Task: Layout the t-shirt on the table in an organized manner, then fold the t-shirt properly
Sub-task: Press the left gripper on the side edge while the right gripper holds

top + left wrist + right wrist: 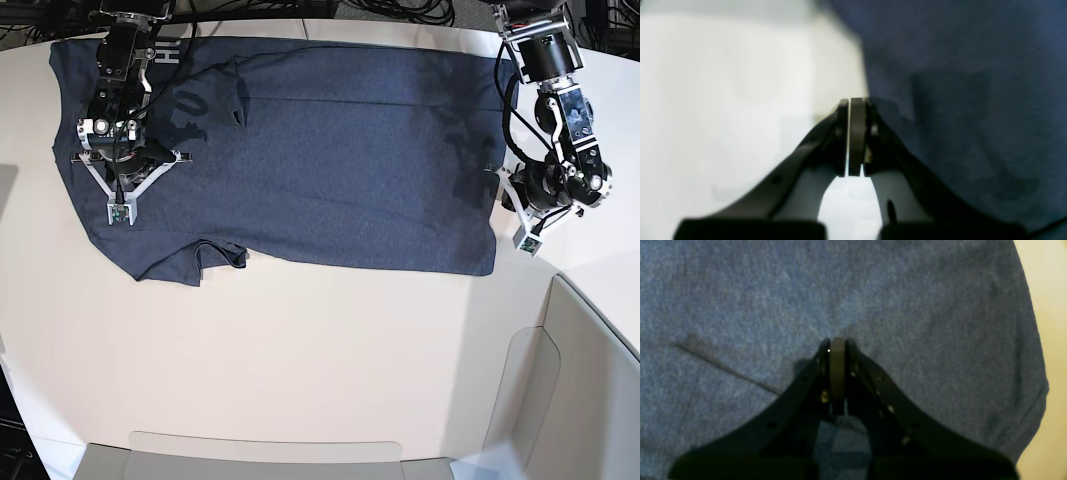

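Shirt: the dark navy heathered short-sleeved t-shirt point(300, 150) lies spread across the far half of the smooth off-white tabletop point(320, 360), lettering partly showing near one end.
Risk: we judge that the rumpled sleeve at the near edge could get trapped inside a fold, since it is not yet flattened; a pull from one end alone could skew the whole cloth.
Left jaws: our left gripper point(853, 103) sits just beside the shirt's edge, over bare tabletop, pressed together and holding nothing.
Right jaws: our right gripper point(836, 343) hovers above the cloth, closed, apparently pinching no fabric.
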Robot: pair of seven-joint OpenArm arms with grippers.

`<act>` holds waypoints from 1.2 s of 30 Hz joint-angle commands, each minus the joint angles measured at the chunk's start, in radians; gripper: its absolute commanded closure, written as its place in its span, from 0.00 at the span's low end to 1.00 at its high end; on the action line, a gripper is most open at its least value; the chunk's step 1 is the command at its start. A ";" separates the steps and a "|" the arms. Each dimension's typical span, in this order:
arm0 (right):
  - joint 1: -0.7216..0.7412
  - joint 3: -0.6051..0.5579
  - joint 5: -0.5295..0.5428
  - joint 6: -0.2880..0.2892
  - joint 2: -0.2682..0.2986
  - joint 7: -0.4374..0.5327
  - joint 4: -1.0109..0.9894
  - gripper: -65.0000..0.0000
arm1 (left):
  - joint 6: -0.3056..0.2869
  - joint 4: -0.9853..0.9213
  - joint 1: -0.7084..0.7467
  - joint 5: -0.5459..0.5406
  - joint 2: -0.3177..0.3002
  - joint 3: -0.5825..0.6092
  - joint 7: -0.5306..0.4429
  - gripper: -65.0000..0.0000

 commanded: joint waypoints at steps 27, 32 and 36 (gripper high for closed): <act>-0.018 0.002 -0.024 -0.001 0.004 -0.086 -0.009 1.00 | -0.010 0.053 0.058 -0.139 0.038 -0.024 0.043 1.00; -0.018 0.002 -0.024 -0.001 0.004 -0.086 -0.009 1.00 | -0.009 0.020 0.059 -0.134 0.057 -0.023 0.025 1.00; -0.019 0.002 -0.024 -0.001 0.006 -0.086 -0.009 1.00 | 0.001 0.018 0.079 -0.131 0.050 -0.023 -0.009 1.00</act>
